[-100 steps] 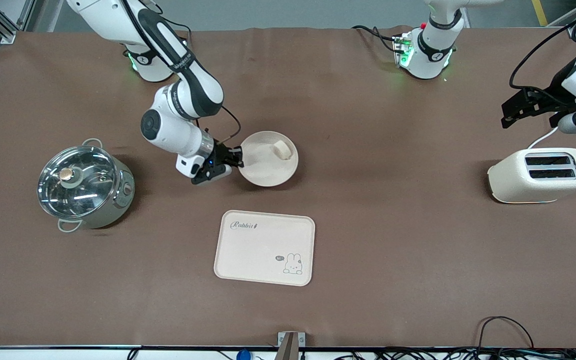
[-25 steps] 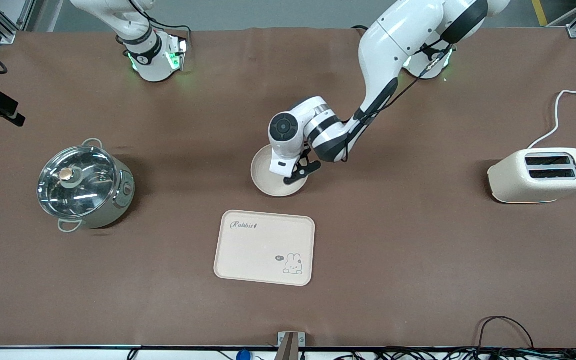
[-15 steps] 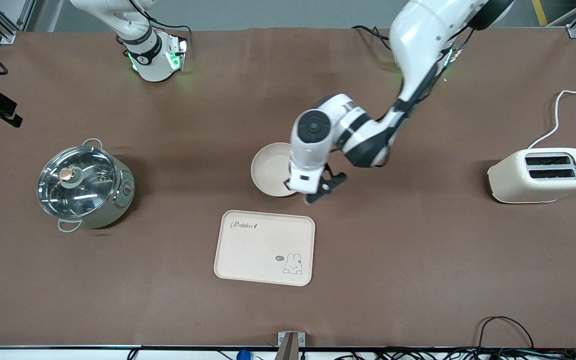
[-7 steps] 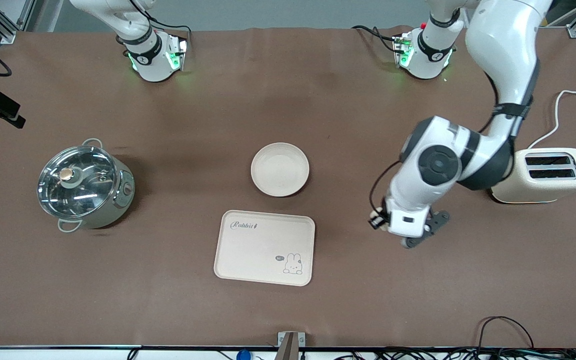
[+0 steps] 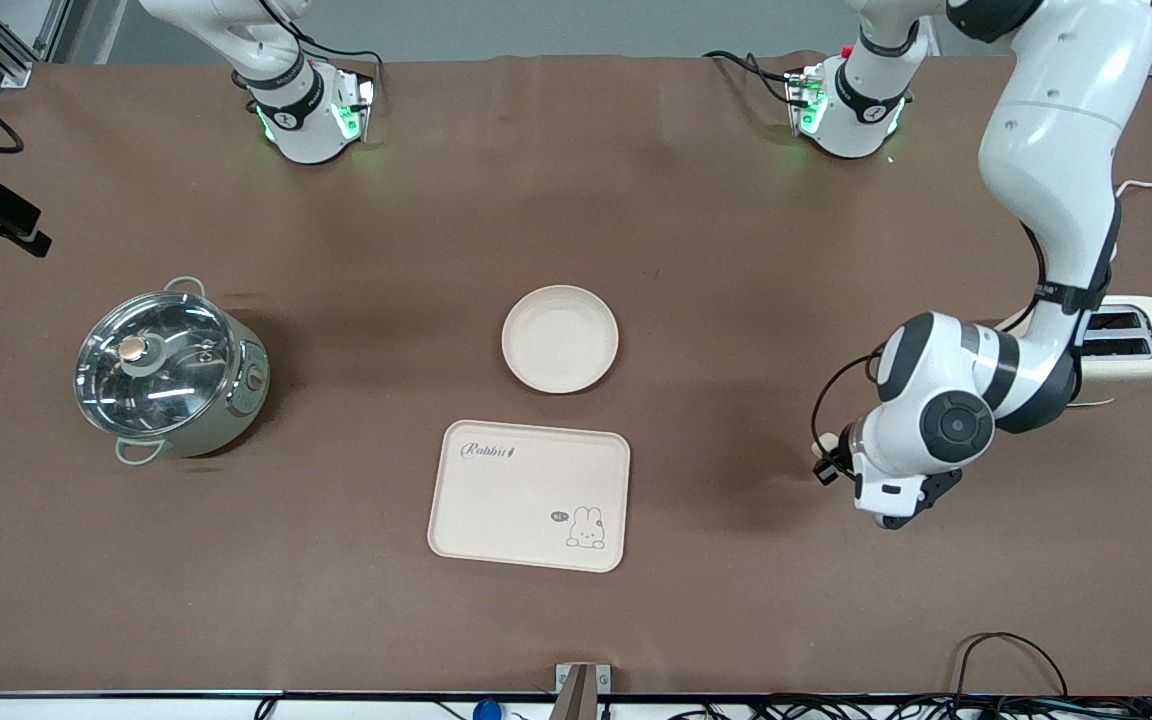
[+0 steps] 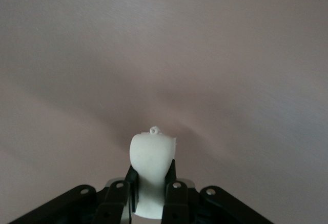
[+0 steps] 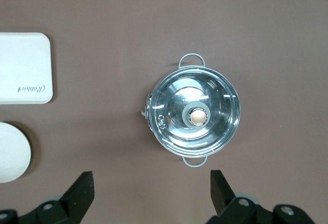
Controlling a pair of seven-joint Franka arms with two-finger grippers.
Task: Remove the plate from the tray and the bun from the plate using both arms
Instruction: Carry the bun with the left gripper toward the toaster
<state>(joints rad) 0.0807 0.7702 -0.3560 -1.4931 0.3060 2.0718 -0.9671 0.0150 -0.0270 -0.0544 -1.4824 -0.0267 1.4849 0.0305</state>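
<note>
Cream bun sits clenched in the left end effector, over bare desk toward the left arm's end from the tray. The empty plate lies just beside the tray, farther from the front camera. The right end effector waits spread wide above the pot. Next, I judge: lower and release the bun.

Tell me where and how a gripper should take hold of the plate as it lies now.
Grip the plate at its raised rim, one finger inside and one outside, descending from above. It lies flat and empty on the table, so only the rim offers an edge. The rim toward the right arm's end looks best: the right gripper hangs open above the pot there.
</note>
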